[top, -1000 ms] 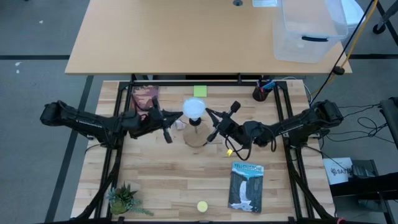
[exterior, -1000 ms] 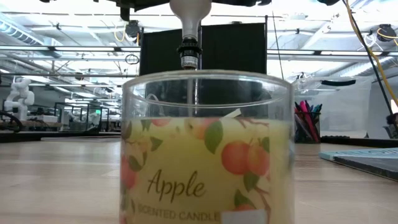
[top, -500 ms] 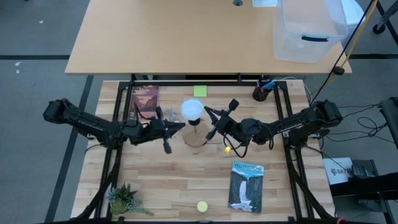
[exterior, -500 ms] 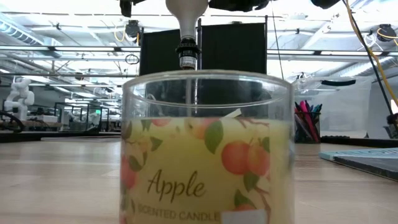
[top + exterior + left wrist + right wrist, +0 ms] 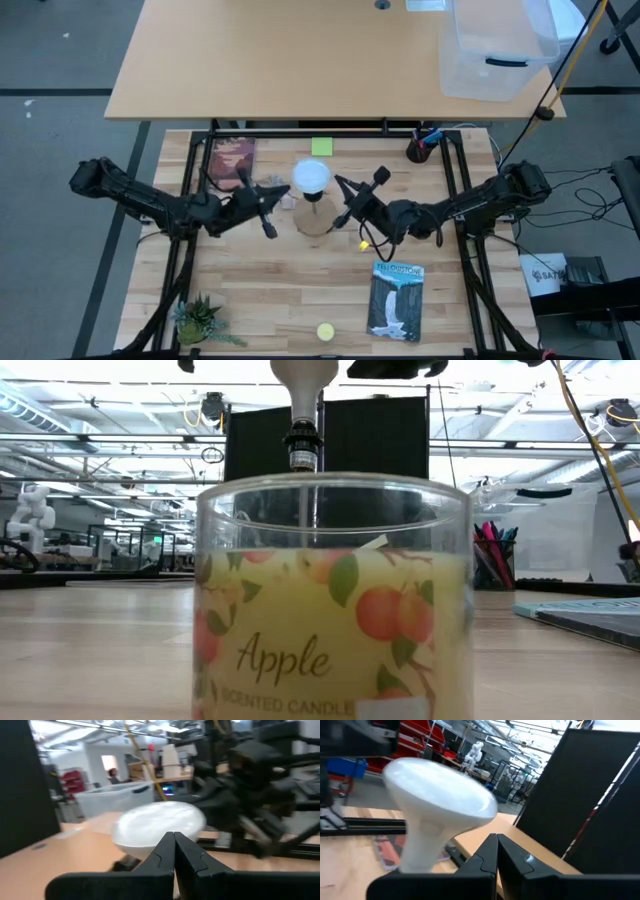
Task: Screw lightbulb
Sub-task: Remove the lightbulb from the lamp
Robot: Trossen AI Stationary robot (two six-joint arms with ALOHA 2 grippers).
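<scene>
Bulb (image 5: pixel 311 176) stands in its socket, ungripped; both grippers, left (image 5: pixel 262 199) and right (image 5: pixel 352 199), are pinched closed beside it. A sideways nudge could cross-thread or topple it.

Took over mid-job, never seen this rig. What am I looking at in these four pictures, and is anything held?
Two robot arms work at a wooden table. The high view looks straight down; the low view looks across the tabletop, mostly blocked by an apple candle jar; the other two come from wrist cameras. The lightbulb stands upright in a wooden base between the arms. The left gripper and right gripper are both shut and hold nothing. A book, the candle and a plant lie nearby.
</scene>
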